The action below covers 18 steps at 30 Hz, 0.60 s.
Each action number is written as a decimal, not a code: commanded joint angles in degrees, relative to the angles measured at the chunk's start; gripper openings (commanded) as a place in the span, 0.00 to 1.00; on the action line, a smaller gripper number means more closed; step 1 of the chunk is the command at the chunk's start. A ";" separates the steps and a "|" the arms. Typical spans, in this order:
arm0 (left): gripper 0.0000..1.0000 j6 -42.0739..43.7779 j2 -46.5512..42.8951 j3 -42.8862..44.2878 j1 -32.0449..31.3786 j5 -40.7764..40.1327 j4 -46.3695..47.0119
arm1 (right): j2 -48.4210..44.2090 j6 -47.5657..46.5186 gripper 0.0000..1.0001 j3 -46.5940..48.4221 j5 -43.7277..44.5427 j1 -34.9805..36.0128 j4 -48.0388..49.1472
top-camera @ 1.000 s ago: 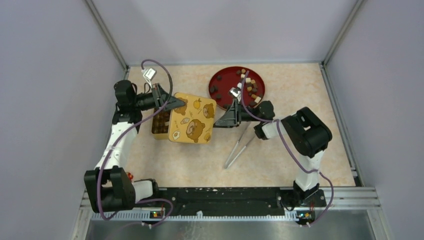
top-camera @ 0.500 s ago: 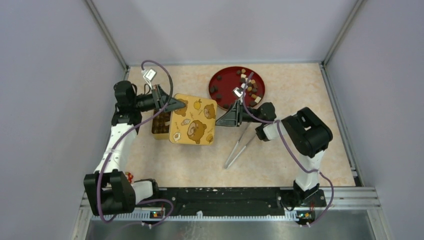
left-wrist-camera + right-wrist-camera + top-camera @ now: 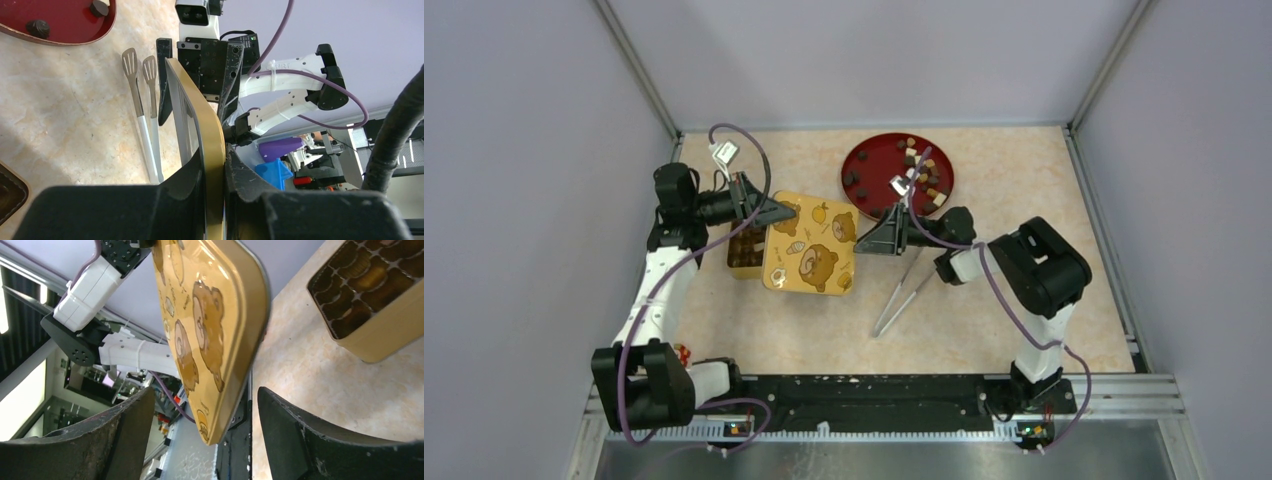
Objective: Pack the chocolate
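Bear-printed lid (image 3: 812,255) shifted nearer; left end effector (image 3: 214,167) clamps it; right end effector (image 3: 205,400) gapes.

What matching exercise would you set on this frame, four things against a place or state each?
Things:
1. tin lid
2. tongs
3. chocolate
4. right claw

Places or states:
A. open around the lid's edge
B. scattered on the red plate
C. lying flat on the table
D. pinched at one edge by the left claw

Pairs: 1-D, 2-C, 3-B, 4-A
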 commanded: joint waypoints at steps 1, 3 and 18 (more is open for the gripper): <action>0.02 -0.87 -1.75 2.12 0.06 1.63 3.02 | 0.10 -1.43 0.72 3.60 2.29 2.79 6.00; 0.02 -0.97 -1.90 1.97 0.03 1.66 3.06 | 1.06 -0.14 0.69 4.19 2.64 2.76 7.96; 0.05 -2.29 -1.43 0.62 0.06 1.31 5.47 | 4.35 5.11 0.28 7.77 1.25 4.57 13.60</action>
